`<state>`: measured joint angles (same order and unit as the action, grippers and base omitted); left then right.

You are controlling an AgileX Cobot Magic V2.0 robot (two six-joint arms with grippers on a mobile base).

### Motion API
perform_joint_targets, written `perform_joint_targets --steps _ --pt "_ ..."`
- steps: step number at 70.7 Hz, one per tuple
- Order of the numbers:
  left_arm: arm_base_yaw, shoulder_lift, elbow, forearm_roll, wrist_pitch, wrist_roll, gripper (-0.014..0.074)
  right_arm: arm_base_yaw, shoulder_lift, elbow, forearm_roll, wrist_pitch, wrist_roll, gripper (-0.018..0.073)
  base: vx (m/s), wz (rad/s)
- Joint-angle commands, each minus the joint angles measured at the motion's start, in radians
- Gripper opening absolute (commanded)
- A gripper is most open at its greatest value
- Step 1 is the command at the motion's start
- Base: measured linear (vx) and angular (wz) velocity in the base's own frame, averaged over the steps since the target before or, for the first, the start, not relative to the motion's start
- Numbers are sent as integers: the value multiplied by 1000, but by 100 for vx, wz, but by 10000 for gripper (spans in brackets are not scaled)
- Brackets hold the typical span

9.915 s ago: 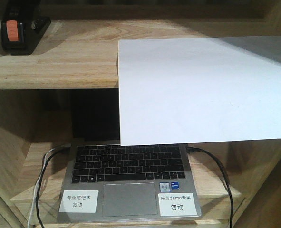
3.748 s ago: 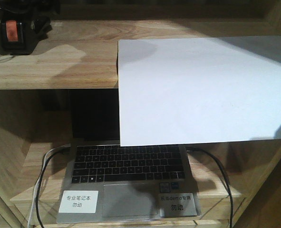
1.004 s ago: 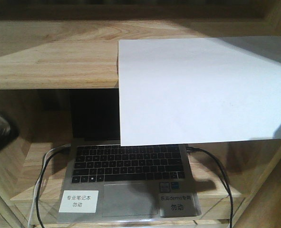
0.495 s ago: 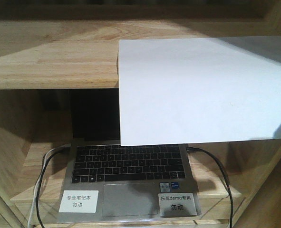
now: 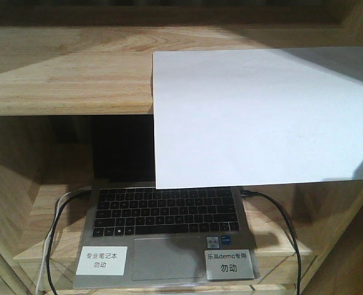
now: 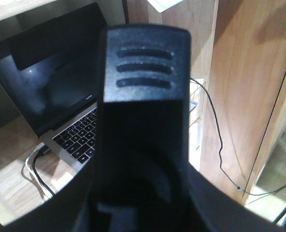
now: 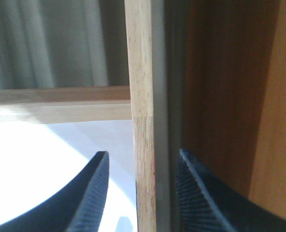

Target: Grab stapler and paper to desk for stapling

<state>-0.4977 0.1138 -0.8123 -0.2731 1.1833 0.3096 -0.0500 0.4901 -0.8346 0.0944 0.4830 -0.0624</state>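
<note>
Front-facing view: paper lies long axis left-right; right end effector apart, left end effector clamps stapler.

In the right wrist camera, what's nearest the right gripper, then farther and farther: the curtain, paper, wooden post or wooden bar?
1. wooden post, upright between the open fingers of the right gripper.
2. paper, lower left, beside the post.
3. wooden bar, crossing behind the paper.
4. curtain, upper left, far back.
</note>
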Motion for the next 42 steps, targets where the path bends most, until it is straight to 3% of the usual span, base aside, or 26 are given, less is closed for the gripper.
perform_joint_targets --steps 1,42 --pt "-3 19 -21 -28 -111 -1 -8 -3 13 -31 1 -75 -3 309 0 0" --pt "-3 19 -21 -28 -111 -1 -7 -3 13 -31 1 -74 -3 309 0 0"
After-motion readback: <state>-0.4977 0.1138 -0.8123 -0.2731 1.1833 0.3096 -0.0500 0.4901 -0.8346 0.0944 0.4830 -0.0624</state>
